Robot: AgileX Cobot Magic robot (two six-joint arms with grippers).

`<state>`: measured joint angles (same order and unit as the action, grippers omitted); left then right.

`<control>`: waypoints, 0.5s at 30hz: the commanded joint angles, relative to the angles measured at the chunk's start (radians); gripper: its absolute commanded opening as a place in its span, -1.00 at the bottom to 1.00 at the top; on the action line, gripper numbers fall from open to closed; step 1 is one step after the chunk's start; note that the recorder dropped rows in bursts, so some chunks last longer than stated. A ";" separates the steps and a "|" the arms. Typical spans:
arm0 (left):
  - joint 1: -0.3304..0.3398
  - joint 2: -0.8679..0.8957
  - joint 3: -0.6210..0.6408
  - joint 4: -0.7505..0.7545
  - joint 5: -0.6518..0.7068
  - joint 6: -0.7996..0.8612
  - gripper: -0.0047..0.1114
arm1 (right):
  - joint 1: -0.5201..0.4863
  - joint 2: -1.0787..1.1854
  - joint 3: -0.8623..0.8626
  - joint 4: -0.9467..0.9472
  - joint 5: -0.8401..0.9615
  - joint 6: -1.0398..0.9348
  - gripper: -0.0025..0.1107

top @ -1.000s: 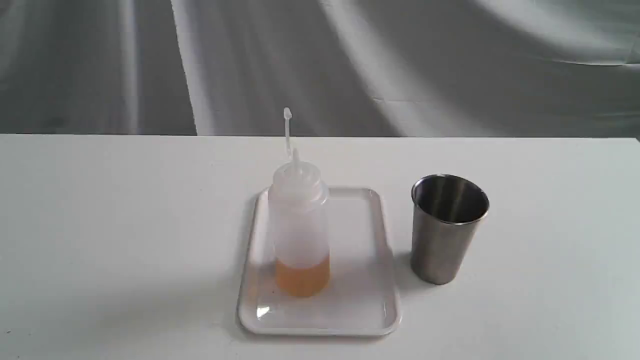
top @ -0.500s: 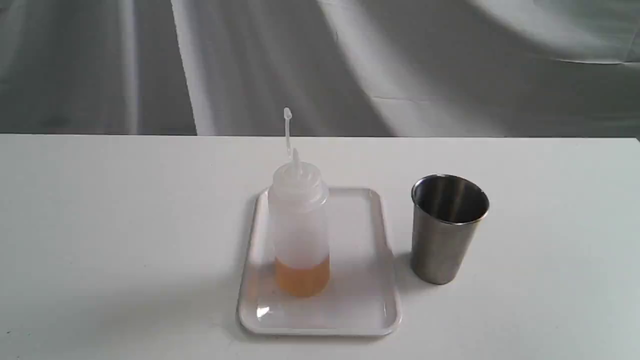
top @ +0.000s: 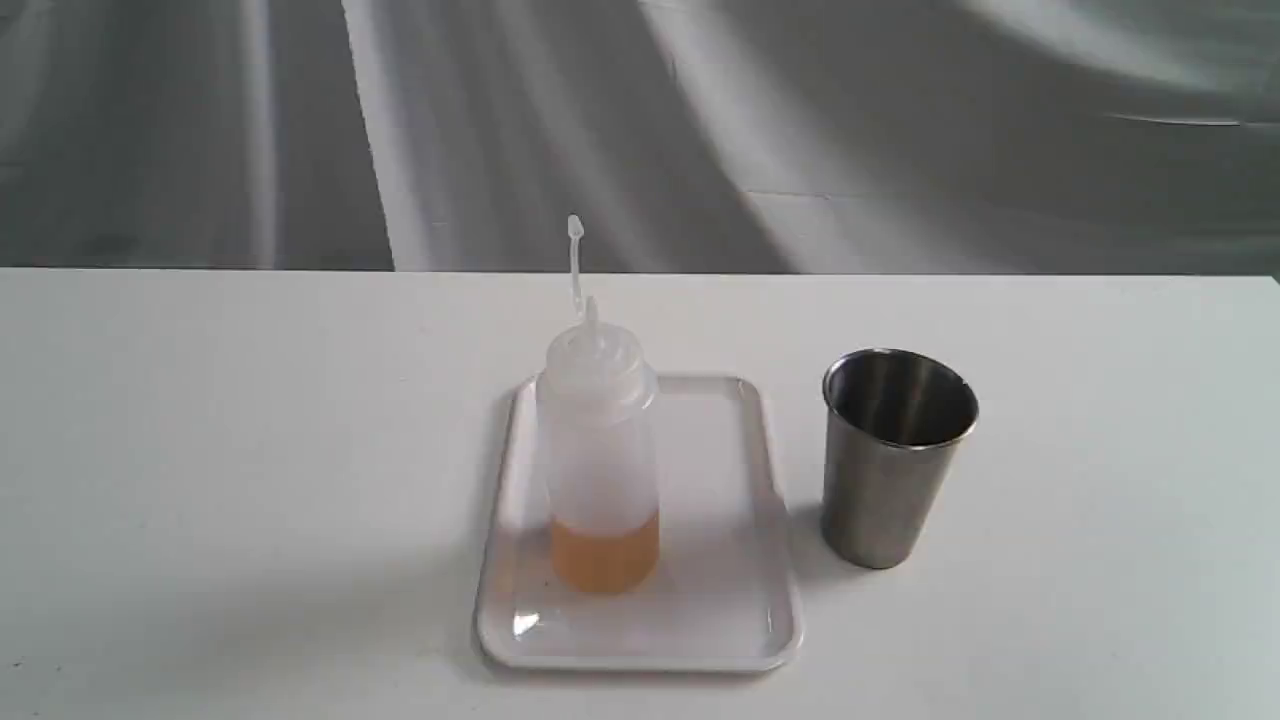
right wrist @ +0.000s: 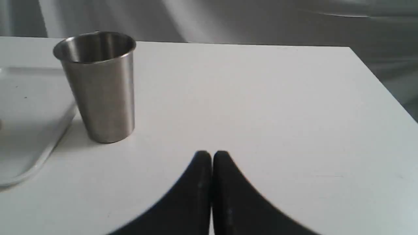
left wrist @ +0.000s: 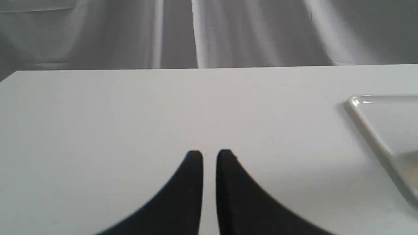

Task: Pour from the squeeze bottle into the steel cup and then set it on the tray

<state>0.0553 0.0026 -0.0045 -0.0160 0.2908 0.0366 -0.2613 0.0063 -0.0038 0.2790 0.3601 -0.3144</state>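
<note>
Right, start with what sits closest to you. Your left claw (left wrist: 209, 153) hovers low over bare counter (top: 250, 450), its two black fingers (left wrist: 192, 182) parted by only a narrow slit, and it holds nothing. From its wrist camera a corner of the tray shows off to one side, well apart from the fingertips. Your right claw (right wrist: 212, 153) is fully closed, fingertips pressed together on nothing, also above bare counter. The steel cup stands ahead of it and to one side, apart from the fingers.

Next out comes the tray (top: 640, 662), a white glossy rectangle with rounded corners lying flat near the middle of the counter. The squeeze bottle (top: 598, 470) stands upright on it, left of the tray's centre line. A band of amber liquid (top: 604, 555) fills the bottom of the bottle, and the rest of the translucent body looks empty. Its tethered tip cap (top: 575, 228) sticks up above the nozzle.

To the right, the steel cup (top: 890, 480) stands upright on the counter just beside the tray's right edge, mouth open upward. You cannot tell from these views whether it holds any liquid.

Beyond the counter's far edge hangs a grey draped cloth (top: 500, 130).
</note>
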 commanded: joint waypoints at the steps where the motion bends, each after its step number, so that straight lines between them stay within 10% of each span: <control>1: -0.008 -0.003 0.004 -0.001 -0.007 -0.004 -0.78 | -0.007 -0.006 0.004 -0.116 -0.018 0.125 -0.96; 15: -0.008 -0.003 0.004 -0.001 -0.007 -0.001 -0.78 | -0.007 -0.006 0.004 -0.234 -0.033 0.243 -0.96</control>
<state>0.0553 0.0026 -0.0045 -0.0160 0.2908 0.0366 -0.2613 0.0063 -0.0038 0.0571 0.3429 -0.0756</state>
